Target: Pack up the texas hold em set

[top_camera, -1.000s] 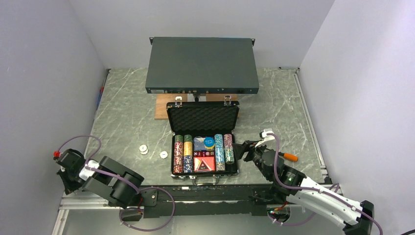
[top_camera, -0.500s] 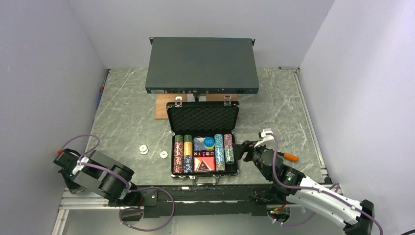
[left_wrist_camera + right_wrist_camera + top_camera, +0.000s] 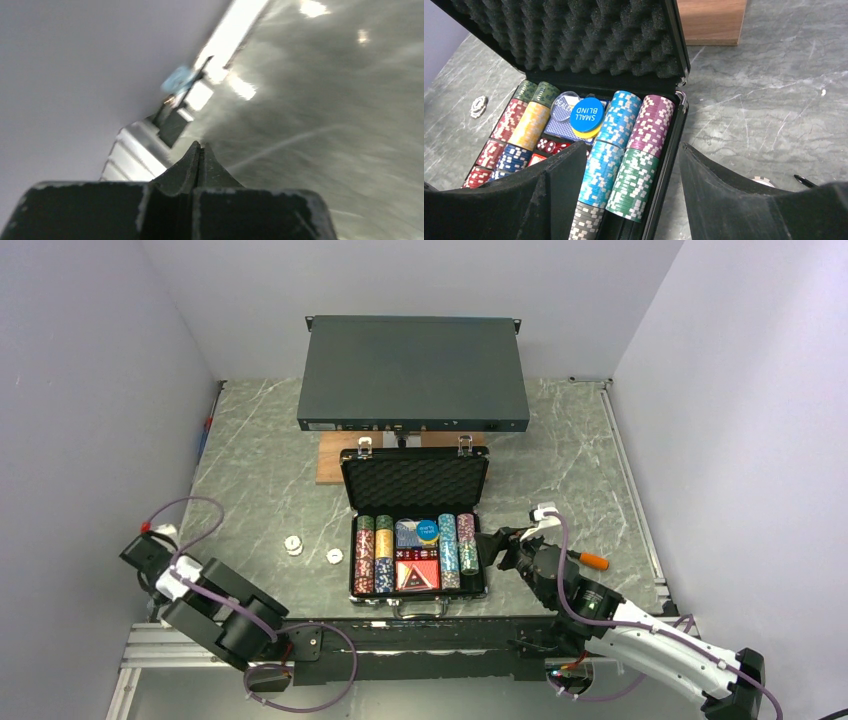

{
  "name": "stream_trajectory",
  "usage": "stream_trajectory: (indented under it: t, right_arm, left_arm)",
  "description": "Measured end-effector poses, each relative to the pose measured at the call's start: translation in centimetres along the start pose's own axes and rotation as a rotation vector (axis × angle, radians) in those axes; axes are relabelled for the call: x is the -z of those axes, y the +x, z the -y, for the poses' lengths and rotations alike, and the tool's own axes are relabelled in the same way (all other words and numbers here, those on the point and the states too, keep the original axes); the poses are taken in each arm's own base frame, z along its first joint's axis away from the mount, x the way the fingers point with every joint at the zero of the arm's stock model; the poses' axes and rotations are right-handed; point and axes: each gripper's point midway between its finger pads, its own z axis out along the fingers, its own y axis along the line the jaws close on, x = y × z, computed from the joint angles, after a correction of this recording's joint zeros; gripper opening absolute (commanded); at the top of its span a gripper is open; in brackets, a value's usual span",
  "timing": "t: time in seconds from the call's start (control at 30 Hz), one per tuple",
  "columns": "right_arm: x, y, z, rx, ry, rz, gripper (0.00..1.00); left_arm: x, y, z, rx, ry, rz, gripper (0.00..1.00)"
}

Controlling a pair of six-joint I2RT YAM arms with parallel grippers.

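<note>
Texas hold em set point(image 3: 414, 483) sits open directly ahead of the right gripper point(image 3: 492, 546), whose fingers are spread and empty, with chip rows point(image 3: 616, 145) and a blue disc point(image 3: 587, 114) bedded inside. Beyond the case's left side, two white discs point(image 3: 293, 543) point(image 3: 335, 556) lie loose, between it and the left gripper point(image 3: 199, 146), which is pinched closed on nothing. By my judgement they need packing, then the lid closing.

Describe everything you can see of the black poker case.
The black case lies open on the grey table, lid upright, lined with egg-crate foam, two silver latches on its top edge. The base holds chip rows on both sides, card decks, red dice and a blue disc between. The open right gripper hangs at its right wall; contact unclear.
</note>
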Motion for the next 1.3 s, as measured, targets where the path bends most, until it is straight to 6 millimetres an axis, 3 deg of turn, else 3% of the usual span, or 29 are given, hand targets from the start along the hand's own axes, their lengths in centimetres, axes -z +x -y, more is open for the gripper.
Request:
stream_trajectory:
  t: [0.13,0.27,0.4,0.43,0.53,0.57,0.8,0.9,0.93,1.2,1.3]
  right_arm:
    - [0.0,-0.1,0.0,-0.005,-0.001,0.003,0.7]
    - [0.1,-0.3,-0.1,-0.012,-0.004,0.012,0.7]
    - [0.1,-0.3,-0.1,-0.013,-0.006,0.011,0.69]
    - [0.1,-0.3,-0.1,-0.013,-0.007,0.01,0.68]
    - [0.0,-0.1,-0.1,-0.009,-0.004,0.003,0.68]
    - [0.0,0.0,-0.1,-0.007,-0.004,-0.002,0.68]
    - [-0.1,0.6,0.0,0.007,0.003,-0.025,0.66]
    - [-0.1,0.7,0.0,0.008,0.002,-0.026,0.66]
    - [-0.1,0.7,0.0,0.009,0.0,-0.027,0.66]
    - [-0.3,1.4,-0.2,0.023,-0.009,-0.06,0.65]
    - [-0.3,1.8,-0.2,0.029,-0.012,-0.073,0.65]
  left_arm:
    - [1.4,-1.9,2.5,-0.061,0.085,0.09,0.0]
    - [2.9,-3.9,1.9,-0.085,0.012,0.16,0.0]
    - [4.4,-6.2,2.5,-0.055,-0.043,0.236,0.0]
    - [4.6,-6.3,2.3,-0.03,-0.063,0.242,0.06]
    - [5.4,-6.2,0.6,0.126,-0.171,0.218,0.45]
    - [5.8,-6.2,0.0,0.182,-0.198,0.207,0.52]
    - [9.4,-9.1,-2.4,0.598,-0.255,0.246,0.74]
    - [8.9,-7.1,-1.7,0.692,-0.273,0.16,0.95]
    - [8.6,-6.1,-1.4,0.716,-0.284,0.12,0.97]
    - [8.1,0.9,-1.9,1.073,-0.383,0.049,0.96]
    - [7.5,2.2,-1.3,1.124,-0.395,0.005,0.96]
